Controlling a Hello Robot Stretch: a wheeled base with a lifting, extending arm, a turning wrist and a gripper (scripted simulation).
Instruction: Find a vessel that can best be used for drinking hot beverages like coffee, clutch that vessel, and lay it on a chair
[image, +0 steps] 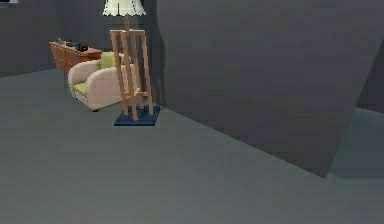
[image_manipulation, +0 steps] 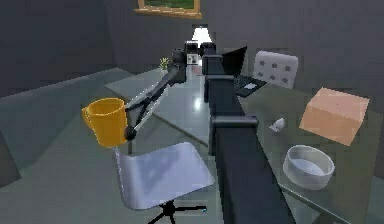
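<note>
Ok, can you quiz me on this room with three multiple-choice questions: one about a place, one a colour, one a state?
1. Where is the white bowl? A on the glass table; B on a bed; C on a shelf.
2. What colour is the mug? A blue; B yellow; C white.
3. How is the mug now? A lying on the office chair; B standing on the table; C hanging at the gripper.
Answers: 1 A, it sits near the box; 2 B, its body is yellow-orange; 3 C, it hangs clear of the office chair.

Lamp shade (image: 122, 7) partly past the top edge — armchair (image: 95, 86) half behind wooden stand (image: 125, 34)
</note>
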